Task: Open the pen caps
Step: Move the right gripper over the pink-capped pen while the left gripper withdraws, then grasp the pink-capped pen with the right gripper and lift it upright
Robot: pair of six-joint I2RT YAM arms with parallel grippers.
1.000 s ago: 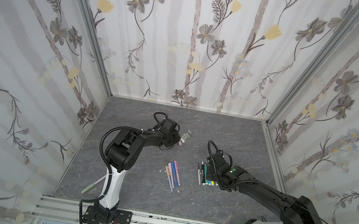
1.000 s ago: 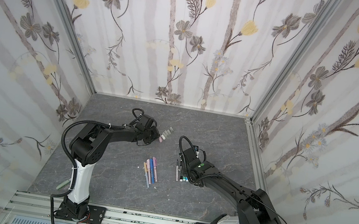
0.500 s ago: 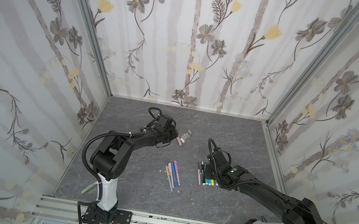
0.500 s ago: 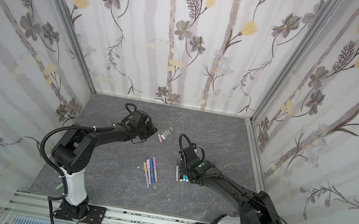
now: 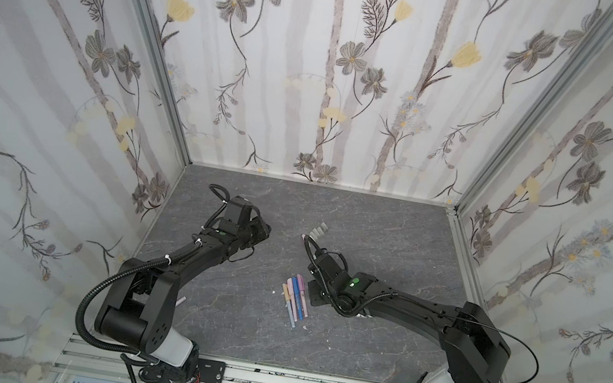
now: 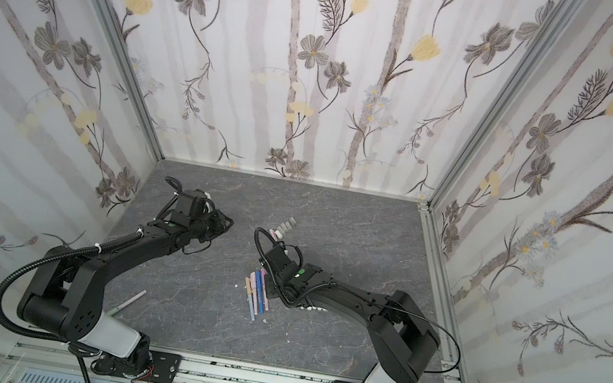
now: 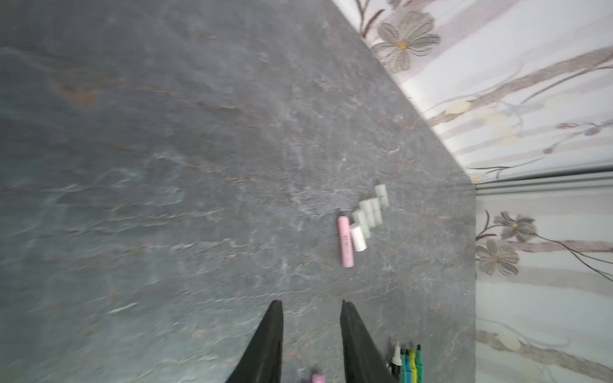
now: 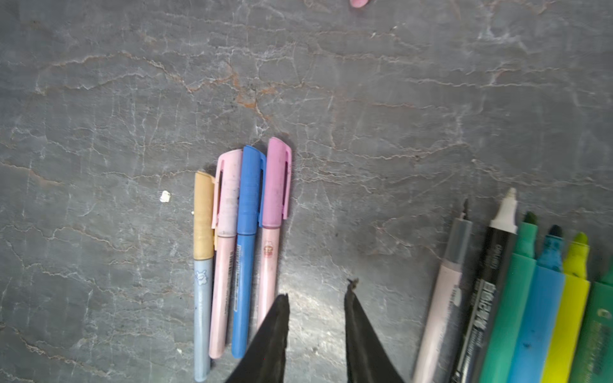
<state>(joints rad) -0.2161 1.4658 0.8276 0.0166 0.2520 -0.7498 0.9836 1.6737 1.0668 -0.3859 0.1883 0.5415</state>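
The left tool point(image 7: 310, 303) has its jaws partly apart with nothing between them, above the bare table point(image 7: 132, 149). Ahead of it, near the back wall, lie the loose pen caps point(image 7: 368, 215) — a short slanted row of frosted pale tubes, side by side, with a longer pink cap point(image 7: 345, 243) touching the row's end.

The right tool point(image 8: 316, 288) is also partly open and empty. It hovers over the table between two groups. On one side lie four capped pens point(image 8: 238, 265), tight together, with a tan cap point(image 8: 203, 215), a pale pink cap point(image 8: 229, 192), a blue cap point(image 8: 251, 185) and a purple cap point(image 8: 277, 182). On the other side are the uncapped markers point(image 8: 530, 298), tips bare.

These caps look like light, stiff, smooth plastic, so they may slip or roll. I think the best hold is across the cap's middle, beside the clip, while the other tool holds the barrel — then a straight pull along the pen. The purple one lies outermost and seems easiest to reach.
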